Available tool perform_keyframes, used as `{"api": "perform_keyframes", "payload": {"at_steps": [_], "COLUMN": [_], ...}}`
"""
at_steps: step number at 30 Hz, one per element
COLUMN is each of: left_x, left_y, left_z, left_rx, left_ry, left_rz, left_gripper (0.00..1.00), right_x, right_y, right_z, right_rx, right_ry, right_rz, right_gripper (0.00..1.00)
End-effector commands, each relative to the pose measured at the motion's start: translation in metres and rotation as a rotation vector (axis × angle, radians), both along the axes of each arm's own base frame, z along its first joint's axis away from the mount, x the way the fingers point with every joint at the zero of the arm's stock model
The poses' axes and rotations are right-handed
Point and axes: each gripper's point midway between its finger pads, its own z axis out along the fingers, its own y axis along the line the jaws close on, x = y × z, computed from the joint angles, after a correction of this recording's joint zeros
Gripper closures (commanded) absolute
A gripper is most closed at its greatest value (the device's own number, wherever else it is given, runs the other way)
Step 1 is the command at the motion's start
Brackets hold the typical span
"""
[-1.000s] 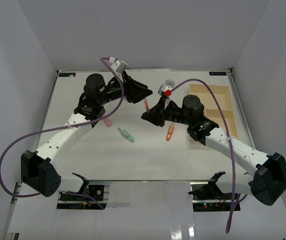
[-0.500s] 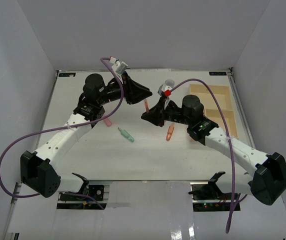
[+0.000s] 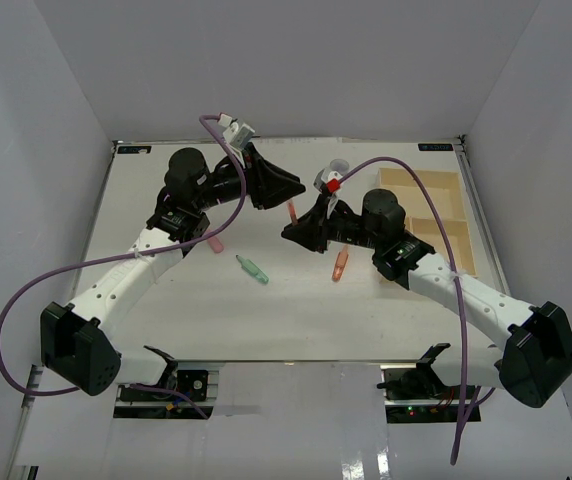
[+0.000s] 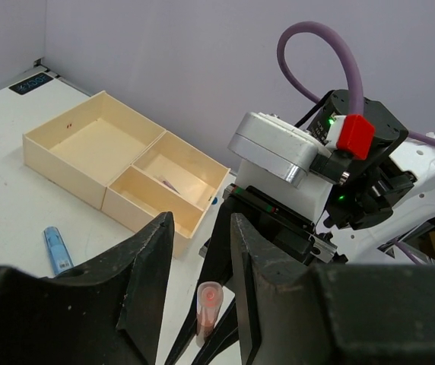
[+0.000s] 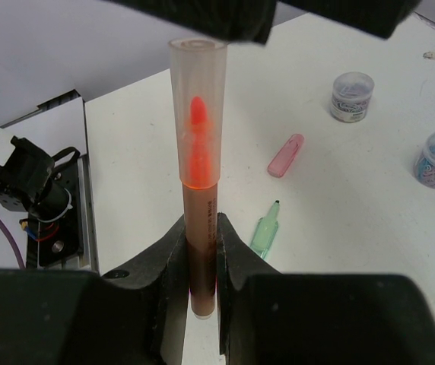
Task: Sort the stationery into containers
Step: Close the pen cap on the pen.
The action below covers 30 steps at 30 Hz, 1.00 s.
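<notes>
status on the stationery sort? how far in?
Early. Done: only one small item shows in the tray. In hand: the right gripper is shut on an orange marker held upright; the left gripper sits part open just above its cap. Left: green marker, pink piece, orange piece, blue piece and two pots lie on the table.

A white worktop [image 3: 296, 310] spreads beneath the left tool [image 3: 298, 188] and the right tool [image 3: 288, 232]. Pale grey walls [image 3: 296, 70] rise beyond and to either side of both. A black label [image 3: 134, 149] sits far left of the left tool, and another [image 3: 436, 147] far right of the right tool.
</notes>
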Motion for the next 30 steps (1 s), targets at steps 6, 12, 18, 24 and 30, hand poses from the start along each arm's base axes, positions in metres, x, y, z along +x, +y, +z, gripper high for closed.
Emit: {"api": "perform_keyframes", "payload": {"at_steps": [6,12,18,24,30], "left_x": [-0.014,-0.015,-0.016,-0.021,-0.024], "left_y": [0.003,0.002,0.002,0.001,0.001], "left_z": [0.008,0.006,0.004,0.002,-0.008], "left_rx": [-0.010,-0.007,-0.006,-0.006,0.003], "left_ry": [-0.032,-0.028,-0.033,-0.045,-0.029], "left_rz": [-0.024,-0.033,-0.039,-0.063,-0.074], "left_gripper": [0.54,0.54,0.68,0.85,0.98], "right_x": [0.004,0.006,0.006,0.007,0.009], "right_y": [0.004,0.005,0.005,0.007,0.008], "right_z": [0.047,0.049,0.050,0.052,0.067], "right_rx": [0.087,0.090,0.094,0.105,0.134], "right_ry": [-0.098,-0.099,-0.099,-0.097,-0.125], "right_rz": [0.002,0.001,0.001,0.002,-0.002], "right_gripper": [0.92,0.92,0.92,0.92,0.92]}}
